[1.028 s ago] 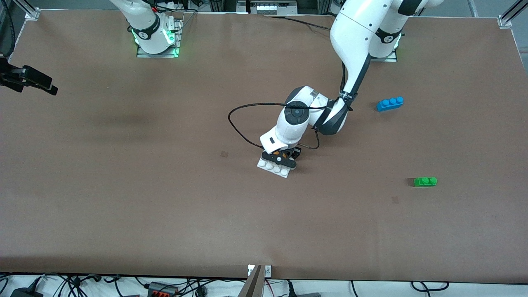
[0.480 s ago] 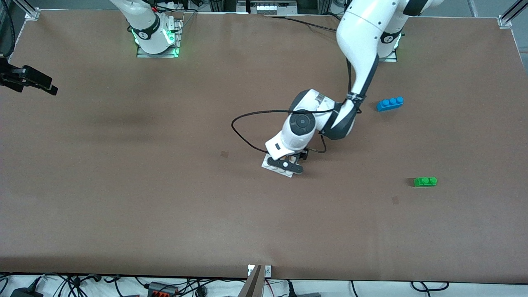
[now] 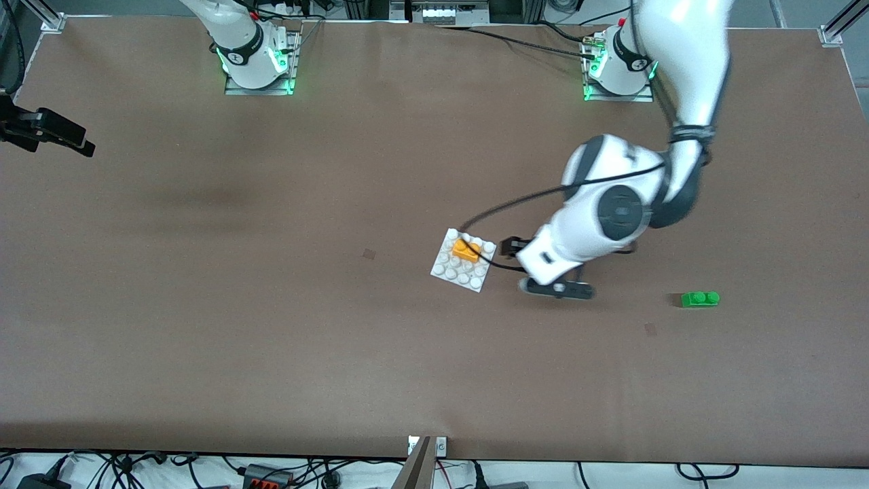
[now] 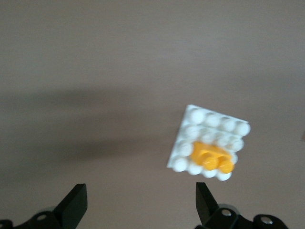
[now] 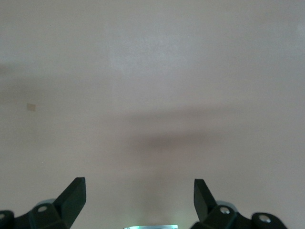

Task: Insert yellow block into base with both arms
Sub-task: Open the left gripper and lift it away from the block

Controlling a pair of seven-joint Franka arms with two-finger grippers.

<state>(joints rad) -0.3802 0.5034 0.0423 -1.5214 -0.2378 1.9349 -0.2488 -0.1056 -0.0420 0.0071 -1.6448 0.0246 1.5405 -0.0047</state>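
The left gripper point(image 4: 138, 210) has its fingers point(image 4: 74, 202) spread wide with nothing between them. In the front view it point(image 3: 558, 288) hangs over bare table point(image 3: 204, 305) between the base point(image 3: 464, 261) and the green brick point(image 3: 700, 299), toward the left arm's end of the table, and there the wrist hides how far the fingers stand apart; only the left wrist view settles that. A black cable point(image 3: 516, 200) loops from the wrist across the corner of the base.

The left wrist view also gives the base point(image 4: 209, 143) up close, with the yellow block point(image 4: 213, 158) seated on its studs along one edge, two studs up. The front view places the block point(image 3: 466, 250) on the part of the base farther from the camera, near the corner toward the left arm's end. Base and block are clear of the gripper.

The right gripper point(image 5: 138, 207) shows up close in its own wrist view: fingers point(image 5: 74, 195) wide apart, empty, over plain table point(image 5: 152, 71) with a faint shadow. The front view shows the right arm's base point(image 3: 254, 51) and, at the left edge, its gripper; that arm waits.

The green brick appears in the front view alone, well apart from the base.
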